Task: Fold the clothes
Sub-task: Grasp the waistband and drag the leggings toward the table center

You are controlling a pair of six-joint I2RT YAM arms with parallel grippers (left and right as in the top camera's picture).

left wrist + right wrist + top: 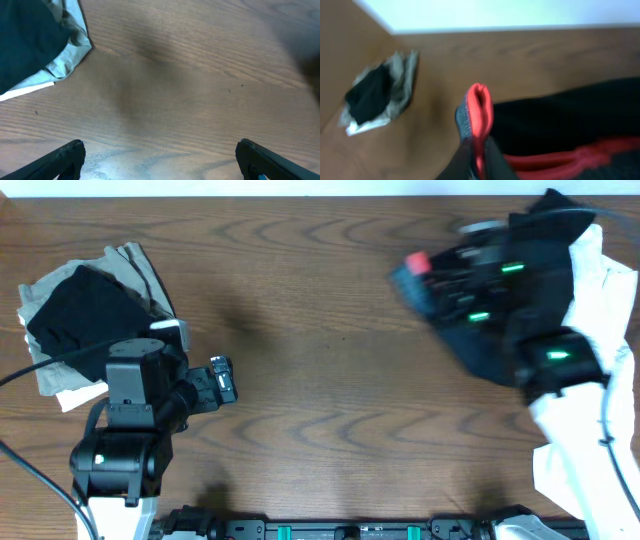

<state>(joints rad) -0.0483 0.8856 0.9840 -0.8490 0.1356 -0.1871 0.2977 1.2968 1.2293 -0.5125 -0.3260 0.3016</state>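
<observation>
right claw (476,161) pinches the limp black garment (560,120) at its red hem (480,107) (light, floppy), so we'd grab corners; left claw (160,148) gapes wide.

Two arms (125,440) (555,355) — one folded pile (85,315), one black-red garment (470,290), one white cloth (605,280)

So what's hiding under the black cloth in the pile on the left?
A beige-grey garment sticks out from under the black cloth. A white strip shows at the pile's edge nearest the robot. Anything else beneath is covered, so I can't tell.
</observation>
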